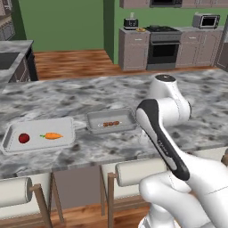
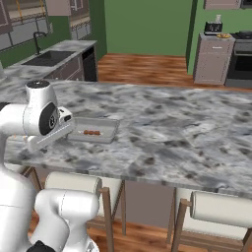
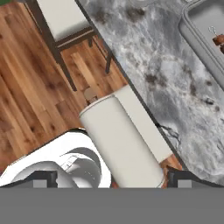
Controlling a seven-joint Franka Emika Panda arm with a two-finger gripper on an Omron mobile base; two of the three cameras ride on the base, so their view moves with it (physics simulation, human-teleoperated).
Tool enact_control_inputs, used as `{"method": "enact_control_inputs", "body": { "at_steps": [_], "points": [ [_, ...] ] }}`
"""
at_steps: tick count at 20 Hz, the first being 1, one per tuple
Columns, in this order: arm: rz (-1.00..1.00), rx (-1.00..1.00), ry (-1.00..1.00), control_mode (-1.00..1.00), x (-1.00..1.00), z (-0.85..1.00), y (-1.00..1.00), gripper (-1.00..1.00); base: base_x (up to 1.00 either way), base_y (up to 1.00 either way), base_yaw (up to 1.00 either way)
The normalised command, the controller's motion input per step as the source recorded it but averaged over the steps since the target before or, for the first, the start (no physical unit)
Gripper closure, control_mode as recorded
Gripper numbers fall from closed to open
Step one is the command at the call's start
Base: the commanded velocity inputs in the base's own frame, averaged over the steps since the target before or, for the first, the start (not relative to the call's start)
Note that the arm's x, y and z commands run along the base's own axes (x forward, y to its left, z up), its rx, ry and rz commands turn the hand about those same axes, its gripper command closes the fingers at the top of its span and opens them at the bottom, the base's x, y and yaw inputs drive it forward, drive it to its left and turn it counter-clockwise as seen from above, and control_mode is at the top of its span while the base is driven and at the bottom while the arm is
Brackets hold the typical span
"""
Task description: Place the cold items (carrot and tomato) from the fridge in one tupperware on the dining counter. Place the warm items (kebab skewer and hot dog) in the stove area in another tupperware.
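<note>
Two grey tupperware trays lie on the marble dining counter (image 1: 89,95). The left tupperware (image 1: 62,140) holds a red tomato (image 1: 24,138) and an orange carrot (image 1: 53,136). In the right tupperware (image 1: 95,121) lies the brown kebab skewer (image 1: 111,124), also seen as the kebab skewer (image 2: 91,132) from the right. My arm is folded over the counter's near edge, right of that tray. My gripper (image 3: 111,178) is open and empty, pointing down at a stool. Far back, a small orange shape (image 1: 140,30) beside the stove may be the hot dog.
Cushioned stools (image 1: 138,171) stand under the counter's near edge, one stool (image 3: 120,140) right below the hand. The stove (image 1: 163,44), a toaster (image 1: 130,22) and a microwave (image 1: 205,20) line the back wall. A sink (image 2: 47,58) is at the left.
</note>
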Motion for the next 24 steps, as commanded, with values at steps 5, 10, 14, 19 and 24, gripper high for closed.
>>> {"method": "enact_control_inputs", "body": {
  "at_steps": [5, 10, 14, 19, 24],
  "points": [
    [-0.17, 0.00, 0.00, -1.00, -1.00, 0.48, -0.09, -1.00, 0.00, 0.00, 0.00],
    [-0.18, 0.00, 0.00, -1.00, -0.81, 0.50, -0.27, -1.00, 0.00, 0.00, 0.00],
    [-0.10, 0.00, -0.01, -1.00, -0.20, 0.15, -0.04, -1.00, 0.00, 0.00, 0.00],
    [0.00, -0.01, 0.00, -1.00, -0.04, 0.00, 0.02, -1.00, 0.00, 0.00, 0.00],
    [-0.02, 0.00, 0.00, 1.00, -0.12, 0.00, -0.03, -1.00, -0.31, -0.31, -0.11]
  ]
}}
